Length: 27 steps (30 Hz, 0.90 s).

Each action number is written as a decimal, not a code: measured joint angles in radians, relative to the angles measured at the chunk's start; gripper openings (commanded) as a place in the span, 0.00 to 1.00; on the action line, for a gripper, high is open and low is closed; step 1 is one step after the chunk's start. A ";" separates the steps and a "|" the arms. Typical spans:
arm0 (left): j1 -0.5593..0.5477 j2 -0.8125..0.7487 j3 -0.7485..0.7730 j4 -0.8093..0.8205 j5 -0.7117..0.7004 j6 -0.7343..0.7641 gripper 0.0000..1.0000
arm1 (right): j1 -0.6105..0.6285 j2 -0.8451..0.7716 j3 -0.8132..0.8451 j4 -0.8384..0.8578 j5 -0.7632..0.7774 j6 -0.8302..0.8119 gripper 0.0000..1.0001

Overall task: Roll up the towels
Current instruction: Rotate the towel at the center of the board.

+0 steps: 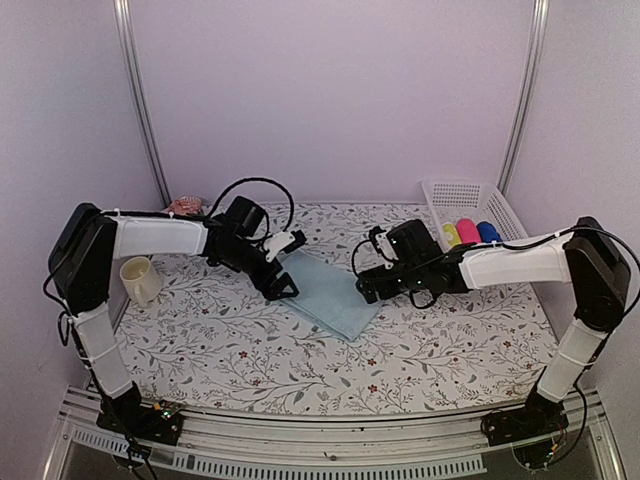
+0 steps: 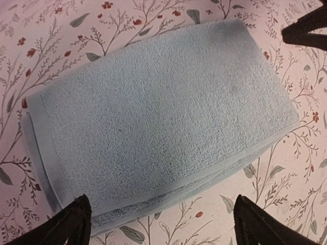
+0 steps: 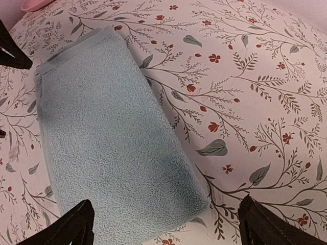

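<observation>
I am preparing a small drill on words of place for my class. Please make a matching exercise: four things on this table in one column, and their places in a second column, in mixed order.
Things
1. aqua towel
2. white basket
3. cream cup
4. pink bowl

Places
A. far left corner
B. far right corner
C. centre, lying folded flat
D. left side, about halfway back

Pairs: 1-C, 2-B, 3-D, 4-A

Towel (image 1: 331, 294) flat at table (image 1: 450, 350) centre, cup (image 1: 140, 279) at left edge, basket (image 1: 470, 186) in back right corner.
</observation>
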 measured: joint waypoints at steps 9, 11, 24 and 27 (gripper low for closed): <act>0.052 0.000 -0.052 -0.005 0.071 -0.019 0.97 | 0.041 0.148 0.093 -0.118 0.142 -0.018 0.99; 0.058 0.002 -0.058 -0.005 0.074 -0.022 0.97 | 0.048 0.165 0.093 -0.142 0.160 -0.021 0.99; 0.076 0.147 -0.009 0.051 0.010 -0.021 0.97 | 0.220 0.227 0.169 -0.260 0.261 -0.074 0.99; 0.081 0.176 0.024 0.065 -0.007 -0.009 0.97 | 0.255 0.270 0.239 -0.312 0.282 -0.056 0.99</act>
